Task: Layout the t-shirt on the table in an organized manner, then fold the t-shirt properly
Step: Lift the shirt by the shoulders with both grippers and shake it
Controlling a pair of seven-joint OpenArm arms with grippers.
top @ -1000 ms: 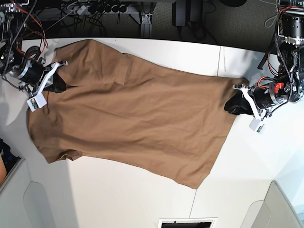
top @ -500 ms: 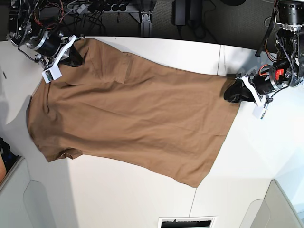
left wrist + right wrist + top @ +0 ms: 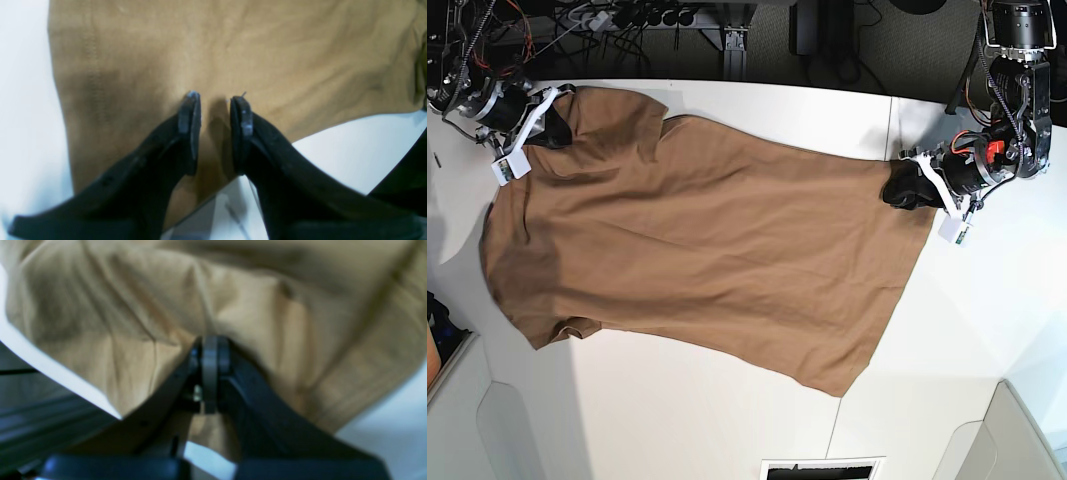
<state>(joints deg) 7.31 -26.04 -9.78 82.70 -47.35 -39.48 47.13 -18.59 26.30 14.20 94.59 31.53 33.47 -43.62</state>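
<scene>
Layout step, not folding yet. T-shirt (image 3: 697,250) spread across the table (image 3: 677,420) on a diagonal, mostly flat, shallow wrinkles, one sleeve bunched at the near-left edge. Right gripper (image 3: 210,373) clenched on a pinch of fabric at the far-left shoulder corner, close to the table's back edge. Left gripper (image 3: 215,133) over the hem corner at the far right, jaws parted with cloth lying between and under them; cannot tell whether any of it is pinched. Next move probably calls for a firm hold on that hem corner, then both ends drawn apart to square the shirt and take out slack. Risk: right-hand corner dragged off the back edge. Surface plain white, smooth, thin seam (image 3: 893,125) near the right. Beyond: dark floor, cable clutter (image 3: 627,20), rig legs.
</scene>
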